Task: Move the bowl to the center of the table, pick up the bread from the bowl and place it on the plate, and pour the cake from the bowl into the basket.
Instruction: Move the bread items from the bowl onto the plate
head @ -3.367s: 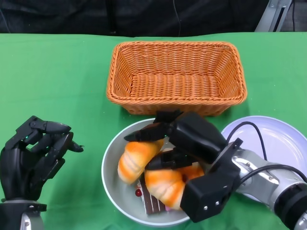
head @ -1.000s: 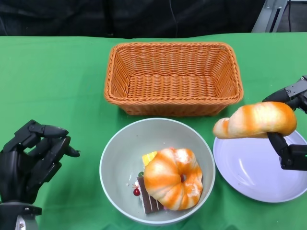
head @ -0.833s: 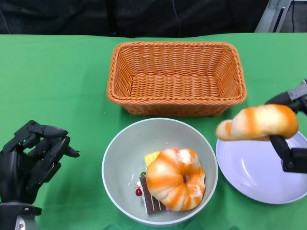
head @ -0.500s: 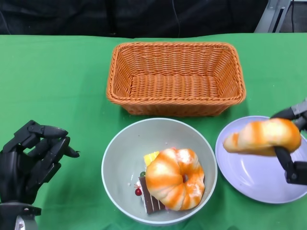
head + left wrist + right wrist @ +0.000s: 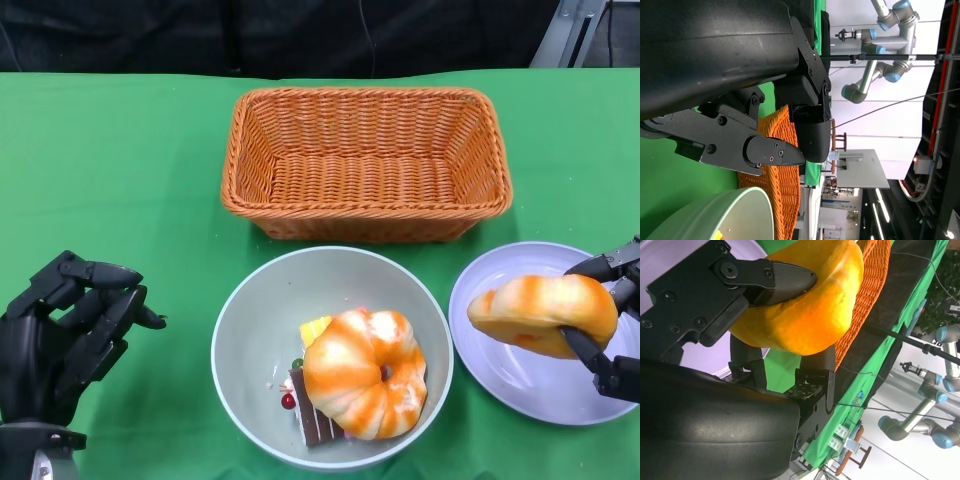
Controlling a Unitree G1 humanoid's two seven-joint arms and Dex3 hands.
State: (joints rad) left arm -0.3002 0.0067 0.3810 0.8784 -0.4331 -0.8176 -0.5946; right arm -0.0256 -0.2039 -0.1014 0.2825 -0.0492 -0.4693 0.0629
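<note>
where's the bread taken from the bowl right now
In the head view, the bread taken from the bowl is at lower right, held by the right hand over the purple plate.

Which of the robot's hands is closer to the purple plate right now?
The right hand. It hangs over the plate, holding a piece of bread. The left hand hovers over the near left edge of the table, to the left of the bowl.

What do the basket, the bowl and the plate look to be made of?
Basket: woven wicker or a rattan-like strand, orange-brown and matte; the weave shows on its walls and floor.
Bowl: smooth, pale grey-green, with a soft sheen; probably plastic or glazed ceramic.
Plate: smooth, pale lilac, slightly glossy; plastic or ceramic, hard to tell which.
</note>
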